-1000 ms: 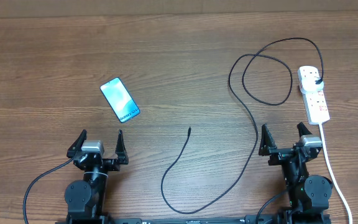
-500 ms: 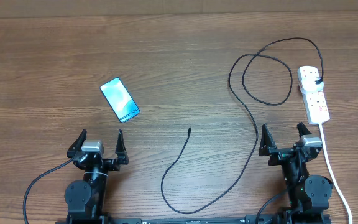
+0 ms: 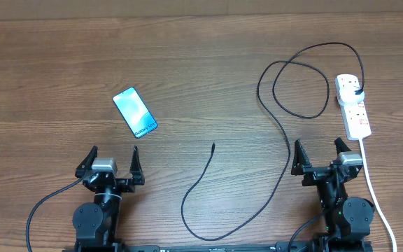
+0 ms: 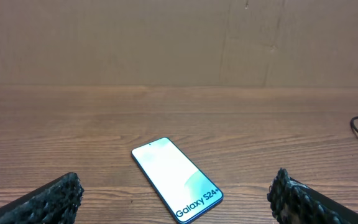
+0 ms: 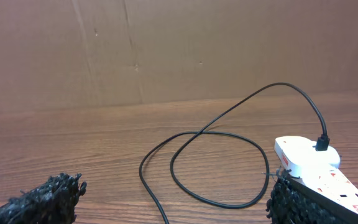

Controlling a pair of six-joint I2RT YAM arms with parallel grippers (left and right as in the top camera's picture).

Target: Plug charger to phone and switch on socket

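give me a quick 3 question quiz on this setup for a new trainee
1. True or false: the charger is already plugged into the socket.
2. Fill in: the left pincer and the right pincer are both ___.
3. The charger's free tip lies:
A) in the socket
B) on the table, apart from the phone
C) in the right pincer

Key: 1 true; 2 open; 3 B.

A black charger (image 3: 288,147), cyan-screened phone (image 3: 135,113) and red-switched white socket (image 3: 353,108) lie on a brown wood-grain table (image 3: 187,56).
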